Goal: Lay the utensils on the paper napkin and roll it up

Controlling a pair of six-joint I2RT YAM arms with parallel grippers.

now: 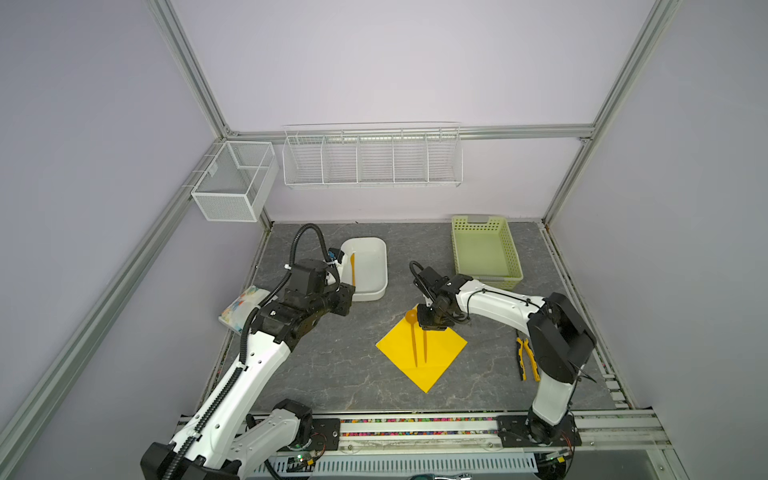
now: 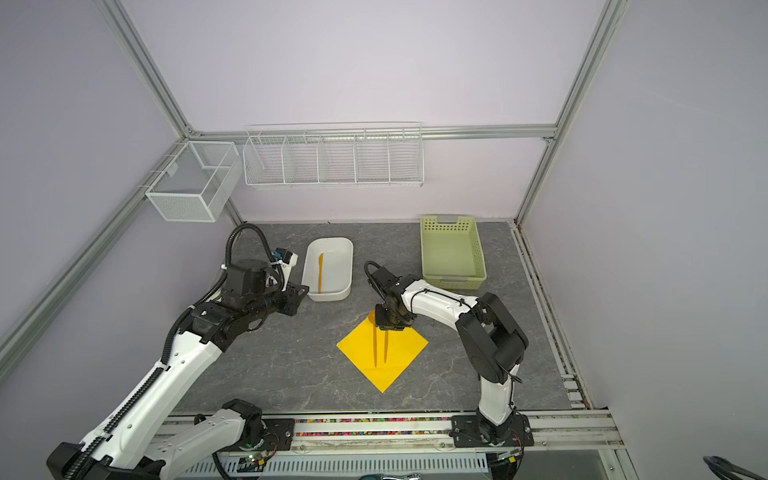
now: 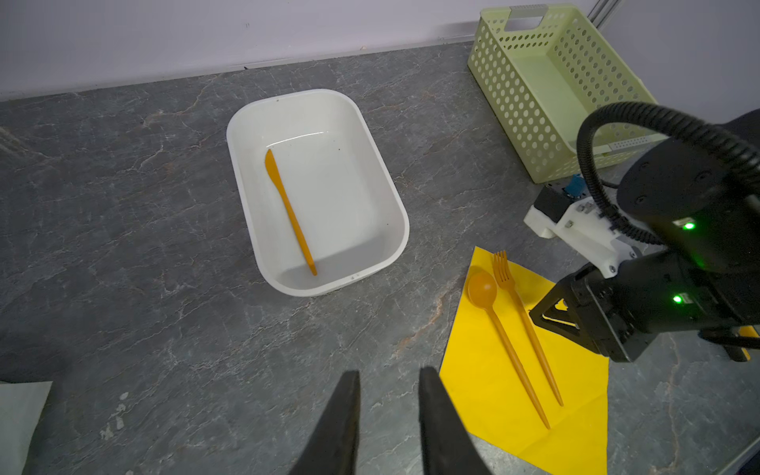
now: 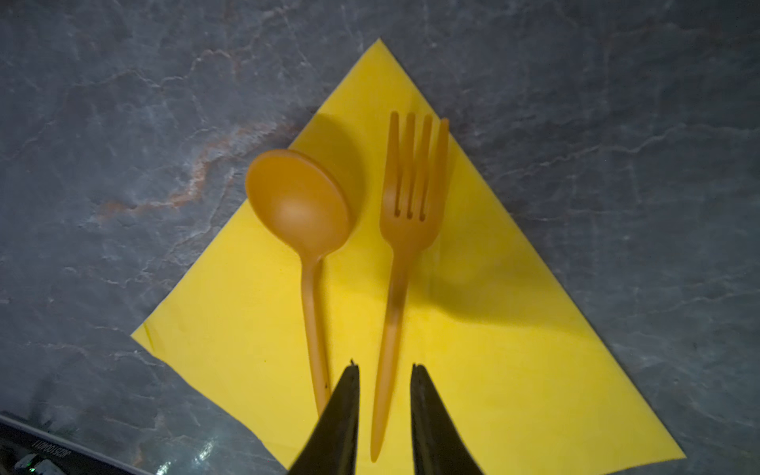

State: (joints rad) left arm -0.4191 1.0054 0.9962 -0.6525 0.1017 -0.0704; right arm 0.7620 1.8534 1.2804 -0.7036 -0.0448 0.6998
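Noted at left gripper [image 3: 389, 374]: narrowly parted, empty, facing the white tub [image 3: 296, 95]. Ahead, inside that tub, found the knife [image 3: 290, 209] lying flat, long axis along the tub's length, handle end nearer. Noted at right gripper [image 4: 384, 365]: slightly spread, pinching nothing, poised above spoon [image 3: 506, 341] and fork [image 3: 536, 341] laid parallel on the paper napkin [image 3: 485, 395], well apart from the knife. Judged better placed for the pick: left, closing across the handle.
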